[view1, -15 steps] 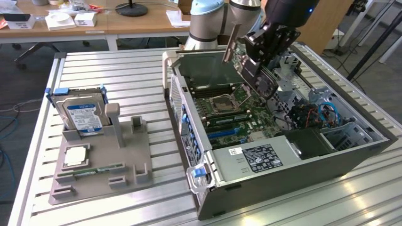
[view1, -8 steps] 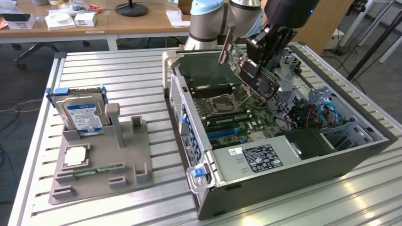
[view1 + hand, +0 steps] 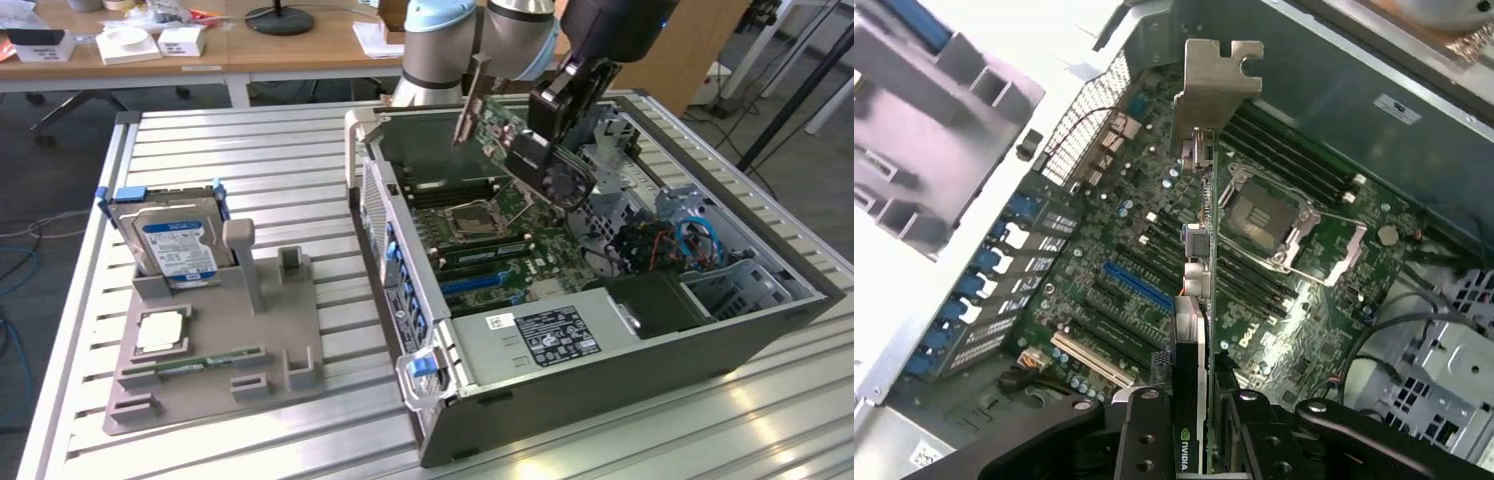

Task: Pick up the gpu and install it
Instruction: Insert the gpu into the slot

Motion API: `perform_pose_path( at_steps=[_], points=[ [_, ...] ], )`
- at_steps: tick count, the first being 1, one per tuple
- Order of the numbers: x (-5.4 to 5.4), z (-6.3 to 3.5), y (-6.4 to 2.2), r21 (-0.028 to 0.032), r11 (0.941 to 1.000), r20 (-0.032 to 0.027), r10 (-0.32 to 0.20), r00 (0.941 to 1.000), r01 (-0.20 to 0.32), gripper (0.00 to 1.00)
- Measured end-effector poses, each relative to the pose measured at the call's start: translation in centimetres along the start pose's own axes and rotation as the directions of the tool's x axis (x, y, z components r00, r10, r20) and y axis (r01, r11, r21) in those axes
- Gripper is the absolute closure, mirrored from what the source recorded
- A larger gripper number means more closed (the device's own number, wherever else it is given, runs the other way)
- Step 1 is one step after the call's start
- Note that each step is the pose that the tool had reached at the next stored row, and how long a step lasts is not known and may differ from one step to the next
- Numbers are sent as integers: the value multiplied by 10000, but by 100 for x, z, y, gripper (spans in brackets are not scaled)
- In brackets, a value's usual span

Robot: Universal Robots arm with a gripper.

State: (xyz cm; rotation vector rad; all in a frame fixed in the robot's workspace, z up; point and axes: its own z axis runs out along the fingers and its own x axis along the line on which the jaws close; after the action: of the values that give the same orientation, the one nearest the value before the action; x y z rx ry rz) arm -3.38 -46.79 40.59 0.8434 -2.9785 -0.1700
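Jaws clamped on the gpu (image 3: 514, 135), pinching the card's end away from its silvery bracket (image 3: 470, 100). The card hangs tilted in the air above the open computer case (image 3: 601, 400), not seated and not touching the motherboard (image 3: 527, 215). Risks, from the exterior view's left: the bracket leads, and could catch the case wall with the blue clips (image 3: 390, 250) if it comes in too low or skewed. The card is held at one end only, so any knock could pivot it in the grip. If the card's edge isn't squared to the blue slot (image 3: 1137, 283), it may jam, or press on neighbouring slots and small board parts. On the far side, the arm could snag the loose cables (image 3: 697, 240). Surroundings, left to right: grey parts holder (image 3: 267, 330) on the slatted bench (image 3: 267, 130), carrying an upright hard drive (image 3: 180, 248), a processor chip (image 3: 158, 330) and a narrow memory stick (image 3: 200, 362); all well apart from the case, not in the way. Inside the case are the open CPU socket (image 3: 474, 220) under the card, then the labelled power supply (image 3: 541, 335) near the front wall. The drive cage area at the exterior view's right is crowded with wiring. Cannot tell which slot the card lines up with.
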Motion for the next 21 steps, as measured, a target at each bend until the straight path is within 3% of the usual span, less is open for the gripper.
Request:
perform_pose_path(
  at_steps=[6, 11, 15, 21],
  points=[
    [0, 14, -2, 4, 9941, -128, -1080, 9941, 1080, 74],
    [0, 26, -3, -3, 9803, -234, -1973, 9801, 1973, 74],
    [0, 37, -5, -15, 9636, -318, -2671, 9631, 2672, 74],
    [0, 57, -7, -45, 9291, -441, -3696, 9281, 3698, 74]
  ],
)
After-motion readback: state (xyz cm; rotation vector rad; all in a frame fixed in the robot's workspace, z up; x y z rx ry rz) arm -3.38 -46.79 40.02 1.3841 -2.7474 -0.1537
